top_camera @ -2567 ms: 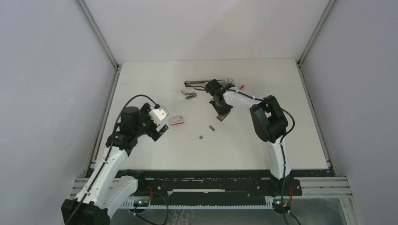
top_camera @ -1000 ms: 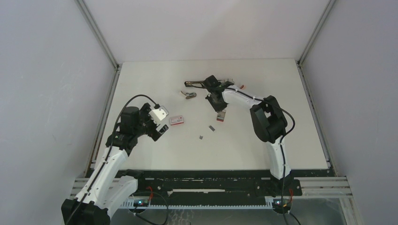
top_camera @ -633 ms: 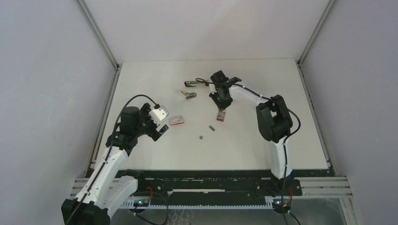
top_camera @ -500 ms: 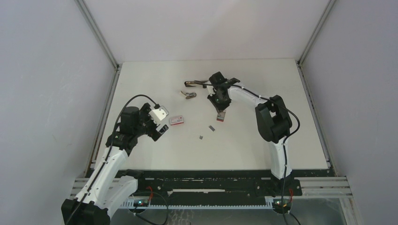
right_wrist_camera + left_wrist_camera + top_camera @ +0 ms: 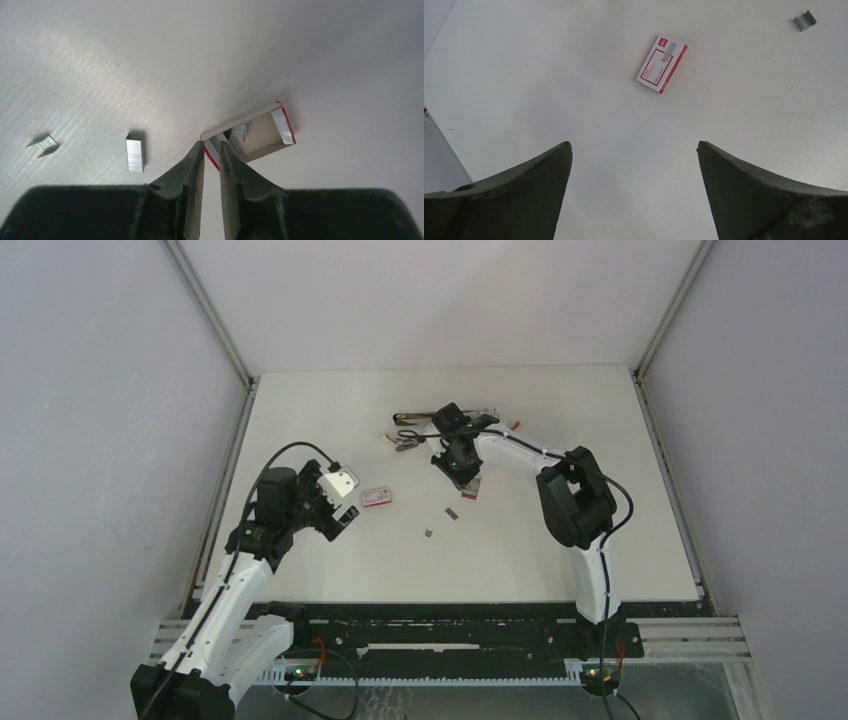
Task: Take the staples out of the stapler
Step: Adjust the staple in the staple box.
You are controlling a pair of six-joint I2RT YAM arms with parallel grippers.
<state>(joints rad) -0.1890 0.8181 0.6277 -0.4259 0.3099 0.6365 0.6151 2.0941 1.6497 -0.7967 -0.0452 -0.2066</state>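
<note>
The black stapler (image 5: 412, 419) lies open at the back of the table, its silver part (image 5: 487, 412) to the right. My right gripper (image 5: 456, 458) hovers just in front of it. In the right wrist view its jaws (image 5: 212, 146) are almost closed with nothing seen between them, the tips at the edge of an open red-and-white box tray (image 5: 260, 137) with a staple strip (image 5: 239, 131) inside. Two more staple strips (image 5: 135, 154) (image 5: 45, 145) lie on the table; they also show in the top view (image 5: 451, 512) (image 5: 428, 533). My left gripper (image 5: 634, 150) is open and empty, near the closed red-and-white box (image 5: 661, 63).
A small grey metal tool (image 5: 403, 442) lies just in front of the stapler's left end. A small red piece (image 5: 516, 425) lies to its right. The open tray (image 5: 470, 489) sits mid-table. The closed box (image 5: 377, 497) lies next to my left gripper (image 5: 345, 515).
My right gripper lifted away from the tray toward the stapler, swung right, then came back left and lower. The left arm has not moved.
</note>
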